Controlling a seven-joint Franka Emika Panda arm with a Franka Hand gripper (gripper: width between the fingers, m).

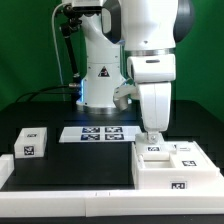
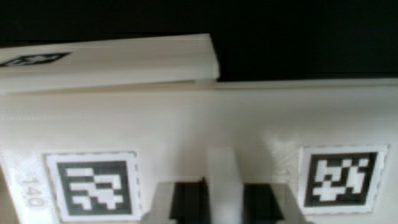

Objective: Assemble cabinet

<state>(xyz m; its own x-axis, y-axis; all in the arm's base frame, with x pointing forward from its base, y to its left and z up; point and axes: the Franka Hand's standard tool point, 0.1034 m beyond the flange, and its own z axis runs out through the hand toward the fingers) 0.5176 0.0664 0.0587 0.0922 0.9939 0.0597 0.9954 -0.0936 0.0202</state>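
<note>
The cabinet body, a large white box with tags, lies at the front on the exterior view's right. Small white tagged pieces sit on top of it. My gripper reaches straight down onto the body's far edge. In the wrist view the two dark fingers stand close together with a thin white handle of a cabinet door between them, so the gripper is shut on it. Two tags flank the fingers. Another white tagged piece lies beyond.
A small white tagged block sits alone on the exterior view's left. The marker board lies flat behind the middle of the table. A white rim runs along the table's front. The robot base stands behind.
</note>
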